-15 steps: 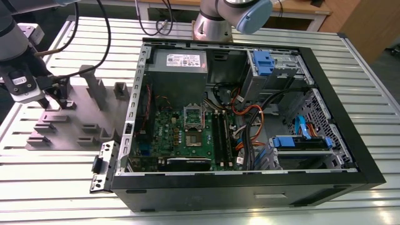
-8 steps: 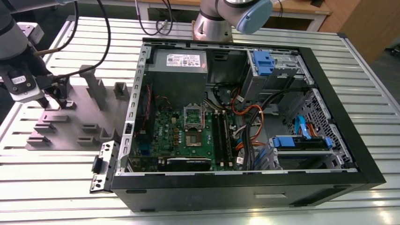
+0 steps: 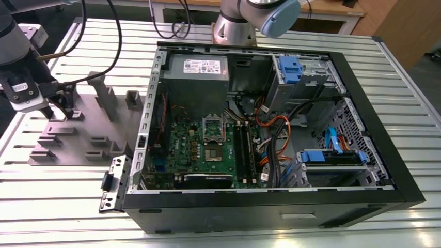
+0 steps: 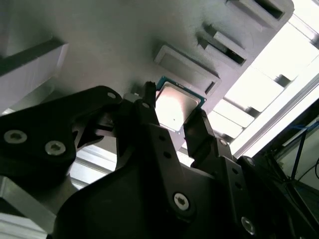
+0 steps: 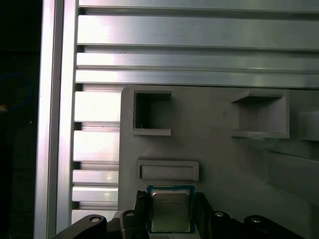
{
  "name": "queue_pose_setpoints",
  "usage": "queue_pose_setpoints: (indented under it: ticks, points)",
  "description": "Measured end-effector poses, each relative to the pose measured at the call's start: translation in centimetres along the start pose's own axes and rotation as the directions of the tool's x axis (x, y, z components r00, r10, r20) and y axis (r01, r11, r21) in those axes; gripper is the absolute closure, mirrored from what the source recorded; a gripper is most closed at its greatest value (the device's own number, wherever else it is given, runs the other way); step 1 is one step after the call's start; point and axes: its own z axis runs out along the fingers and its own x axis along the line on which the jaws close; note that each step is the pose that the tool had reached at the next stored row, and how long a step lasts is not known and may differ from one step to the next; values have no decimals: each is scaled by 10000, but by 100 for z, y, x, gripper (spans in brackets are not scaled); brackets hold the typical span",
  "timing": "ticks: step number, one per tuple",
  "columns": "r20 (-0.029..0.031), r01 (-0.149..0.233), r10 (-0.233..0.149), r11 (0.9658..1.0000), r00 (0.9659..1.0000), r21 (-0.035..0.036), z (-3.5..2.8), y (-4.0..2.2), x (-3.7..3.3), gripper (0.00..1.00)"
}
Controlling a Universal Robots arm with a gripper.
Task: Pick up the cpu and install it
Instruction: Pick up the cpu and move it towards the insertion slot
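The cpu (image 5: pixel 171 211) lies flat on a grey fixture plate (image 5: pixel 219 164), directly between the two black fingers (image 5: pixel 141 209) of the hand (image 5: pixel 172 209). In the first wrist view each finger sits against one of the chip's opposite edges with no gap showing, so the hand is closed on the cpu. Whether the chip has left the plate cannot be told.

The second wrist view shows the cpu (image 4: pixel 174 107) as a small square with a smooth, bright silver top and a thin green rim. The hand (image 4: pixel 174 105) brackets it with matt black fingers (image 4: pixel 197 127) studded with screw heads.

Just beside the chip the plate carries a low raised rectangular frame (image 5: pixel 167 170), and further off two open square pockets (image 5: pixel 152 113). The plate is dull, matt grey with moulded blocks.

In the exterior view the hand (image 3: pixel 59 109) stands over the plate (image 3: pixel 82 139) at the exterior view's left. The plate rests on a table (image 3: pixel 62 181) of ribbed, shiny aluminium slats. Well apart, towards the exterior view's right, lies an open black computer case (image 3: pixel 276 217) with a green motherboard (image 3: pixel 200 150) and its silver socket frame (image 3: pixel 212 129).
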Motion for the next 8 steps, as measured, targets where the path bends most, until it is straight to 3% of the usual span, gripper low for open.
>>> queue_pose_setpoints:
  ticks: [8]
  points:
    - [-3,0,0,10000,10000,1,-12,1,0,53]
